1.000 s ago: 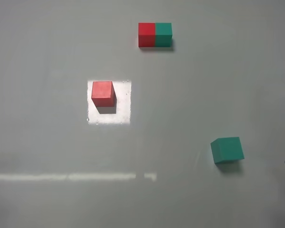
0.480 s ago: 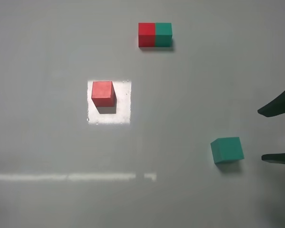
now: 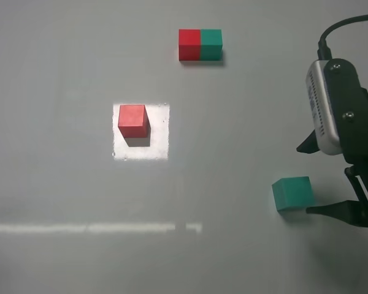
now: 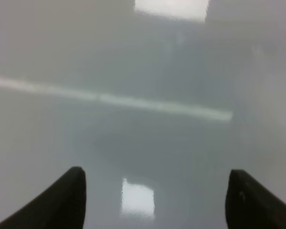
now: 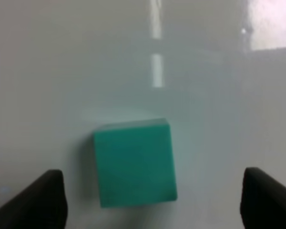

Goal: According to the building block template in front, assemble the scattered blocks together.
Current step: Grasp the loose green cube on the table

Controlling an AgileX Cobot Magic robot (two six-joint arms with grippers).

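Note:
The template (image 3: 200,45), a joined red-and-teal bar, lies at the far middle of the table. The loose red cube (image 3: 133,119) sits on a bright white patch left of centre. The loose teal-green cube (image 3: 292,193) sits at the near right and also shows in the right wrist view (image 5: 133,162). My right gripper (image 3: 304,179) is open, with its fingertips on either side of the green cube's right edge and not touching it. In its own view the right gripper (image 5: 152,181) has the cube between its spread fingers. My left gripper (image 4: 155,171) is open and empty over bare table, out of the overhead view.
The grey table (image 3: 61,257) is glossy, with a bright reflected strip (image 3: 92,228) near the front. The right arm's wrist and cable (image 3: 337,104) fill the right edge.
My right arm has come in from the right edge, and its open fingers now reach the green cube. The blocks have not moved.

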